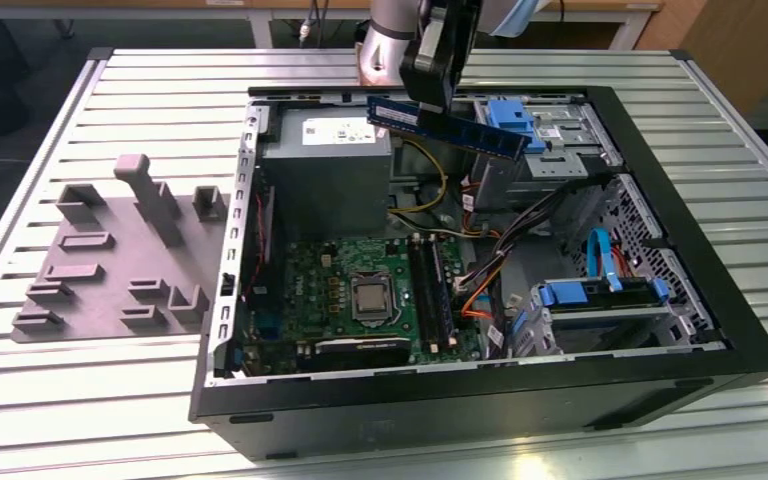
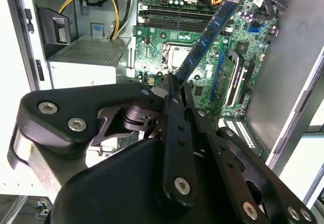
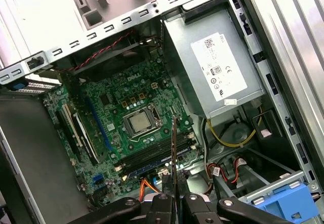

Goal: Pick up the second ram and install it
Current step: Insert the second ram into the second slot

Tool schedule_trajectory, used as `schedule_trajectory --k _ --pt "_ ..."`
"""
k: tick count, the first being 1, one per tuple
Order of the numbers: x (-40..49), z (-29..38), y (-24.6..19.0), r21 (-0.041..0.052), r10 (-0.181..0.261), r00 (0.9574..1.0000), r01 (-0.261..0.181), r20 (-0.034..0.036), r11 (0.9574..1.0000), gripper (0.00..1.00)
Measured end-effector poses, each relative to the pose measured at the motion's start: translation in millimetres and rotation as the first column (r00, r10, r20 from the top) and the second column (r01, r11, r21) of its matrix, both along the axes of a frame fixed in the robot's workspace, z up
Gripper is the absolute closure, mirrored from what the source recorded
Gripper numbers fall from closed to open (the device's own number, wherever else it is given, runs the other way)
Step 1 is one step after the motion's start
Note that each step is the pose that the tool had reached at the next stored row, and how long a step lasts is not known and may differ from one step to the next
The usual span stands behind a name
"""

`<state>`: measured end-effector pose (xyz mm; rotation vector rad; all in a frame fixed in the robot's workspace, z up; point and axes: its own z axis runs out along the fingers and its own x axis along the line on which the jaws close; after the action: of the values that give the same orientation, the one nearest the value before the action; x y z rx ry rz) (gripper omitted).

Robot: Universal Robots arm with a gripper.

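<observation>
Already lifted and pinched near its middle by the gripper (image 1: pixel 427 103), the second ram (image 1: pixel 458 128): tilted in mid-air over the open case (image 1: pixel 491 400), well above the motherboard (image 1: pixel 344 290). Pick-up done; seating in the memory slots (image 1: pixel 431 285) not yet done.

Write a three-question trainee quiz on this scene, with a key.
1. True or false: the hand holds the ram above the open case.
2. What lies on the table at the exterior view's left of the case? A) a grey fixture B) a keyboard C) a screwdriver
3. Fill in: the ram is not yet seated in a slot on the ___.

Key: 1 true; 2 A; 3 motherboard.
</observation>
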<state>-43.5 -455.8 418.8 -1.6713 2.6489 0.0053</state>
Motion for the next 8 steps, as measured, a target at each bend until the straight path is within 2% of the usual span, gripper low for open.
schedule_trajectory --k 8 --pt "0.0 0.0 0.0 -0.0001 0.0 1.0 0.0 0.0 1.0 0.86"
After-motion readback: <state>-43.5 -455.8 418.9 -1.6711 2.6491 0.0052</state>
